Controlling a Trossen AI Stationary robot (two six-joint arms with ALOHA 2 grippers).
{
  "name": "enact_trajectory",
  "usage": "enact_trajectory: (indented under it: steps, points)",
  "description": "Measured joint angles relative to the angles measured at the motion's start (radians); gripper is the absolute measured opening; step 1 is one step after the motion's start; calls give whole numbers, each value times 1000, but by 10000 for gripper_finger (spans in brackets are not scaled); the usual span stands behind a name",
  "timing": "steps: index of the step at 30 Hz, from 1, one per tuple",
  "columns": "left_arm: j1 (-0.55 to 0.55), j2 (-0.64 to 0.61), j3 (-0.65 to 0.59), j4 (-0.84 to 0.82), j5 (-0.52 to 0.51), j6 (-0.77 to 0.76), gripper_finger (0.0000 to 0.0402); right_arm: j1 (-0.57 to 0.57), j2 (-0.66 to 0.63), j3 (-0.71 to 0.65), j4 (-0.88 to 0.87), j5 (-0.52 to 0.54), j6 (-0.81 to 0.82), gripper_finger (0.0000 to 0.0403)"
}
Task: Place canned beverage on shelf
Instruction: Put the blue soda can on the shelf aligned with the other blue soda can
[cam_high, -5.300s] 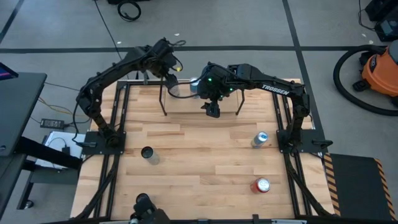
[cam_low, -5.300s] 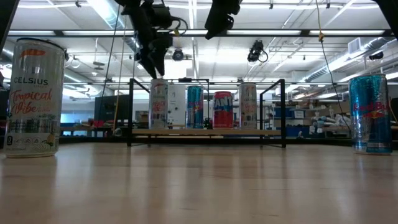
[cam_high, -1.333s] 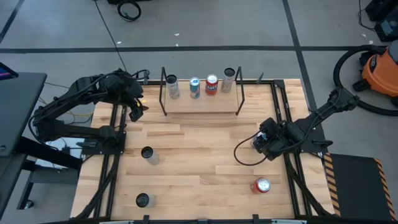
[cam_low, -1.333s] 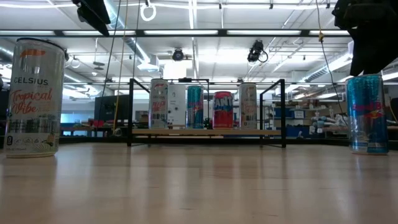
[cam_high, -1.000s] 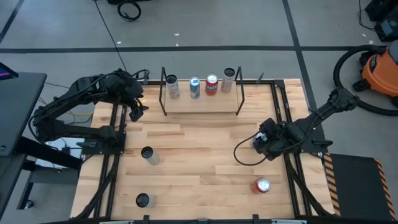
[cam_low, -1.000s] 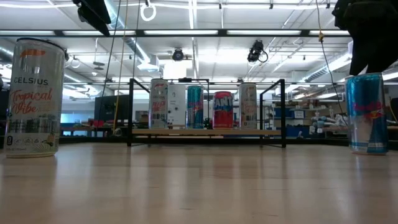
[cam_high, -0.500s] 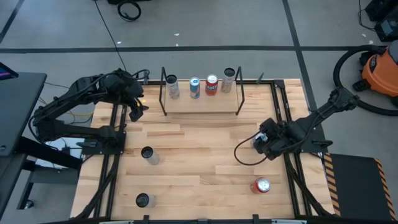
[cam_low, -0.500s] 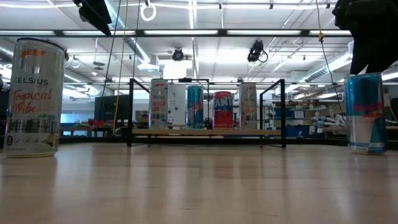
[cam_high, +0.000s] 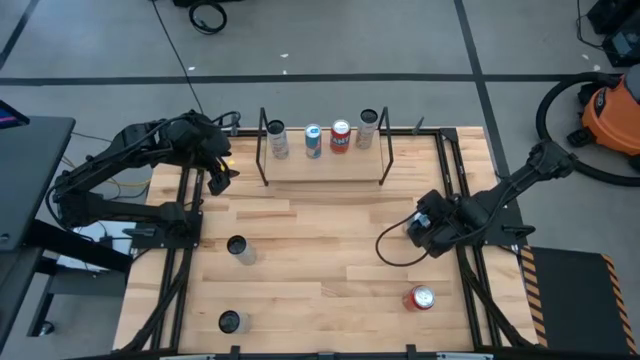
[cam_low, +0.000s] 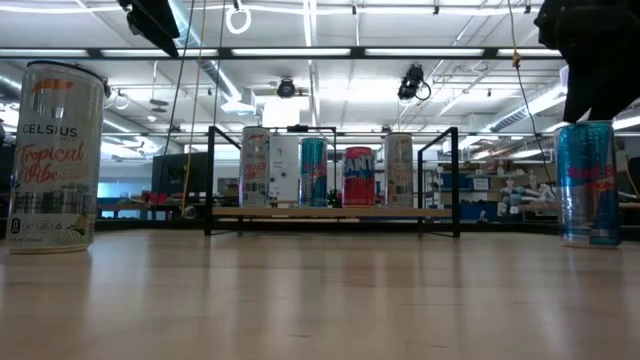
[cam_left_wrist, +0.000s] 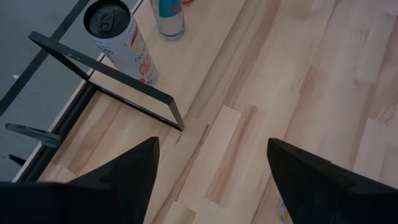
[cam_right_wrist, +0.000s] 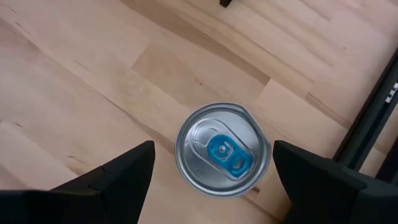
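Nothing shifted noticeably: right gripper (cam_right_wrist: 208, 171) hung open above the blue-tabbed can (cam_right_wrist: 222, 149) near the surface's right edge, apart from the shelf (cam_high: 325, 165); left gripper (cam_left_wrist: 208, 168) waited open beside the shelf.

- "CELSIUS" and, beneath it, "Tropical Vibe" are being shown on the tall white can (cam_low: 55, 155) standing near the table's front left corner, as seen in the low view.
- Red lettering beginning "CEL" is being displayed on the white can (cam_left_wrist: 121, 40) at the shelf's left end frame (cam_left_wrist: 112, 78) in the left wrist view.
- Printing on the remaining cans is not being shown legibly.
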Motion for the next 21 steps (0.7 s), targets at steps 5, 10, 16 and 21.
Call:
enact_trajectory:
  steps: [5, 10, 16, 21]
  points:
    - [0, 0, 0, 0, 0, 0, 300, 0, 56, 0, 1, 0, 0, 337]
    - [0, 0, 0, 0, 0, 0, 300, 0, 120, 0, 2, -4, 0, 337]
    - [0, 0, 0, 0, 0, 0, 300, -4, 175, 1, 3, -14, 34, 336]
    - [0, 0, 0, 0, 0, 1, 300, -31, 198, 2, 6, -19, 43, 327]
